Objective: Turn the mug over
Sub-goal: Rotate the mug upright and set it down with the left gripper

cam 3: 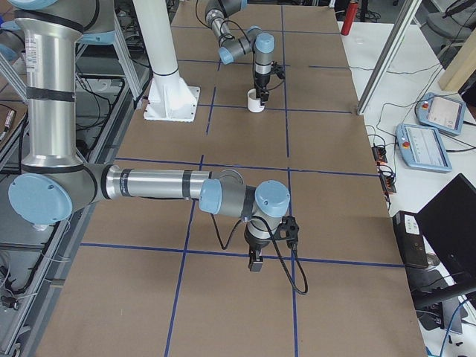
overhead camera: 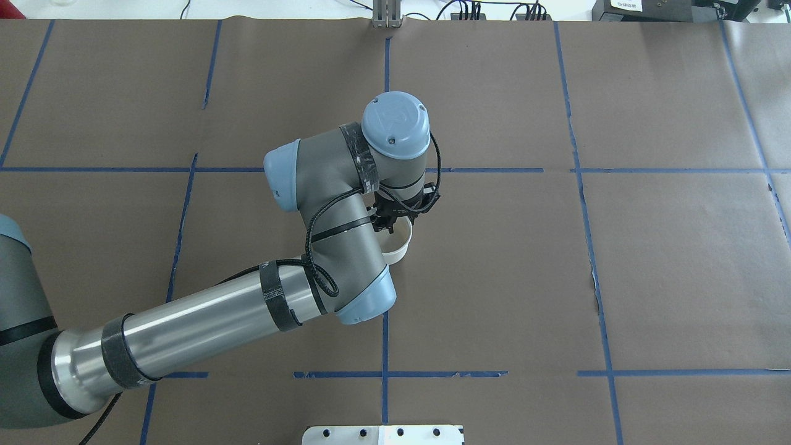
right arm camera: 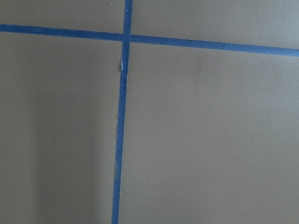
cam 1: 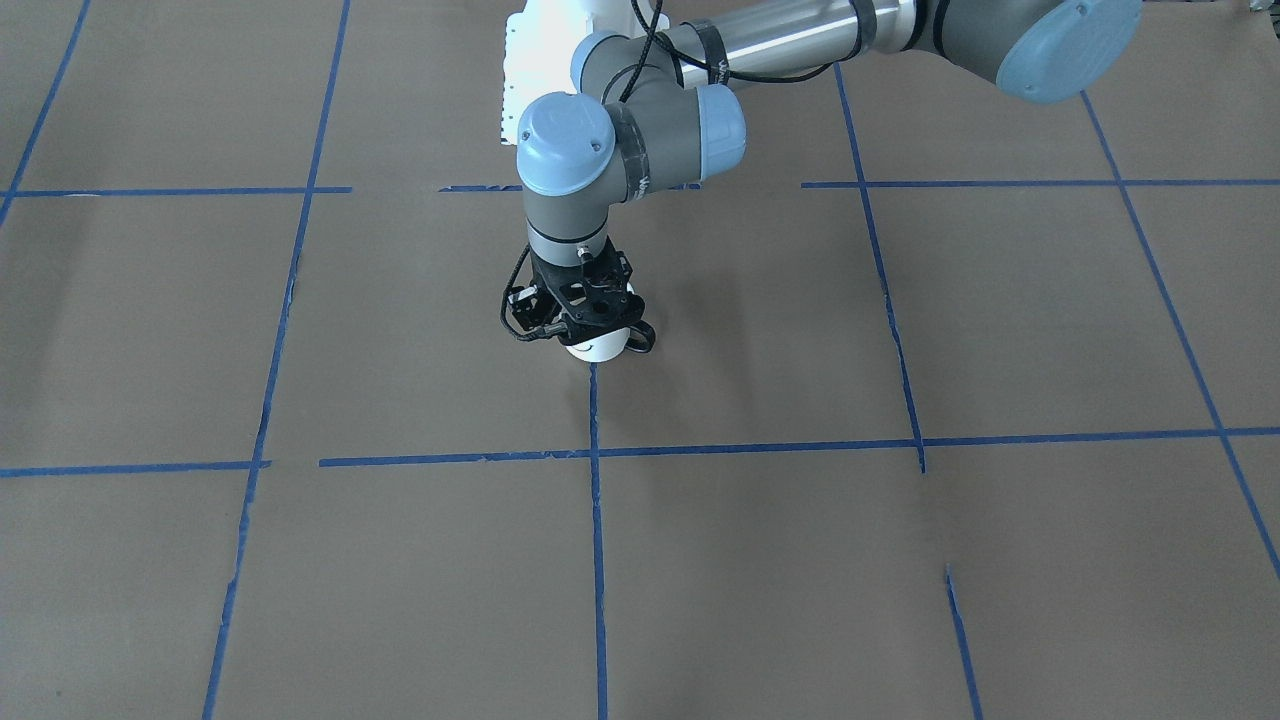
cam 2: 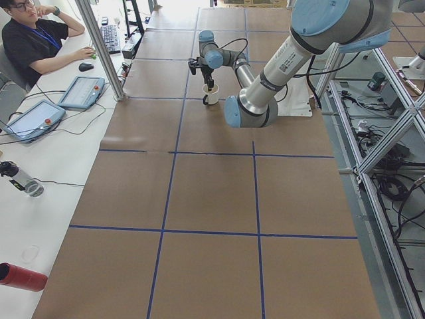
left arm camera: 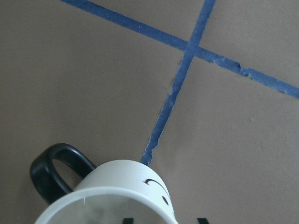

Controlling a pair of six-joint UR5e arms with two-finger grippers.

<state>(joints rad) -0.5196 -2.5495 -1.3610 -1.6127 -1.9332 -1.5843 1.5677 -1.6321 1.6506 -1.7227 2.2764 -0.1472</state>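
Note:
The white mug (left arm camera: pixel 122 187) stands upright on the brown paper, mouth up, with its black handle (left arm camera: pixel 50 171) to one side and part of the black smiley face showing. It also shows in the front view (cam 1: pixel 597 349), the overhead view (overhead camera: pixel 400 247) and both side views (cam 2: pixel 212 95) (cam 3: pixel 256 102). My left gripper (cam 1: pixel 583 326) points straight down over its rim. The two fingertips (left arm camera: pixel 201 220) straddle the mug's wall, one inside and one outside, with a wide gap, so the gripper is open. My right gripper (cam 3: pixel 255 262) hangs low over bare table far from the mug; I cannot tell its state.
Brown paper with a blue tape grid (cam 1: pixel 595 452) covers the table. The robot's white base plate (overhead camera: pixel 383 434) is at the near edge. An operator (cam 2: pixel 33 40) sits at a side desk with tablets (cam 2: pixel 81 92) beyond the table's edge.

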